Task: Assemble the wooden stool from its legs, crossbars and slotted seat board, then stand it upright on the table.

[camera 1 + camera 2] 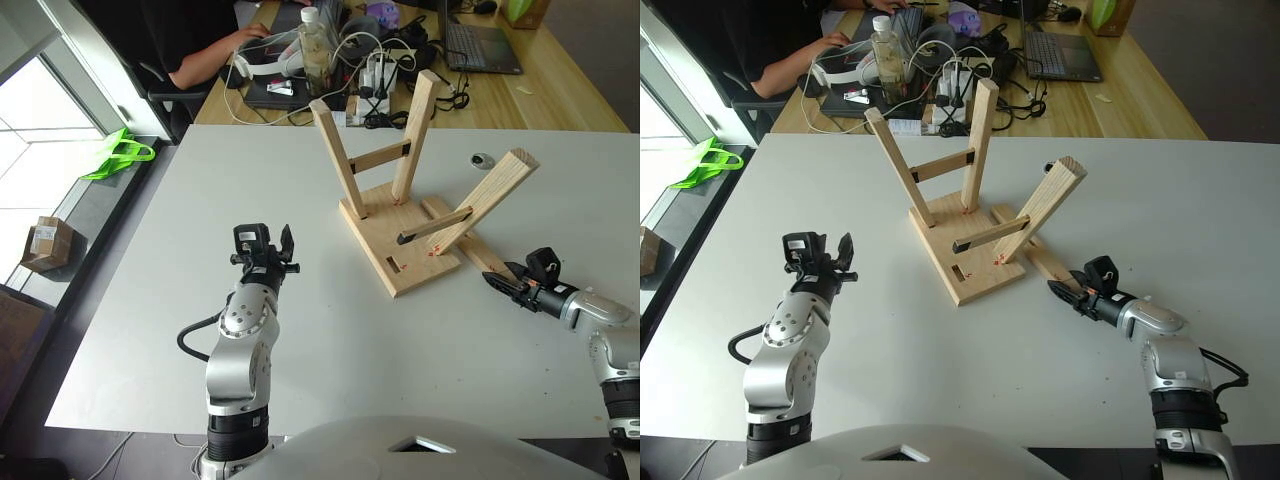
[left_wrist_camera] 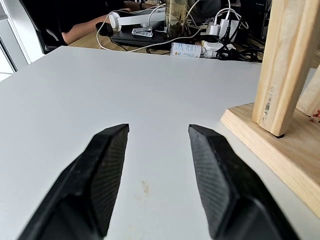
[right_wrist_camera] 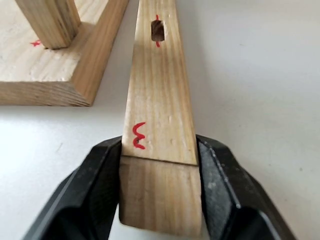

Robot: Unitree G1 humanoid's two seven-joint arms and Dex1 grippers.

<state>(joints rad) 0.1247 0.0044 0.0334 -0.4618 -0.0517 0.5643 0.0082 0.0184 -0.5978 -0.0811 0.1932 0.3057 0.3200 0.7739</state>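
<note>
The slotted seat board [image 1: 378,262] lies flat on the white table, underside up. Two legs [image 1: 338,160] [image 1: 415,130] stand in it, joined by a crossbar [image 1: 380,157]. A third leg [image 1: 490,195] leans tilted over the board's right side, with a dark-tipped crossbar [image 1: 435,227] sticking out of it. A fourth leg [image 3: 157,90], marked in red and with a slot near its far end, lies flat on the table beside the board. My right gripper [image 3: 159,150] is shut on its near end. My left gripper [image 2: 157,132] moves open above the table, left of the board, holding nothing.
Behind the table stands a wooden desk with a bottle [image 1: 314,45], cables, a power strip and a laptop [image 1: 480,45]. A small grey object [image 1: 483,160] lies on the table at the back right. Bare table [image 1: 150,300] stretches around the left arm.
</note>
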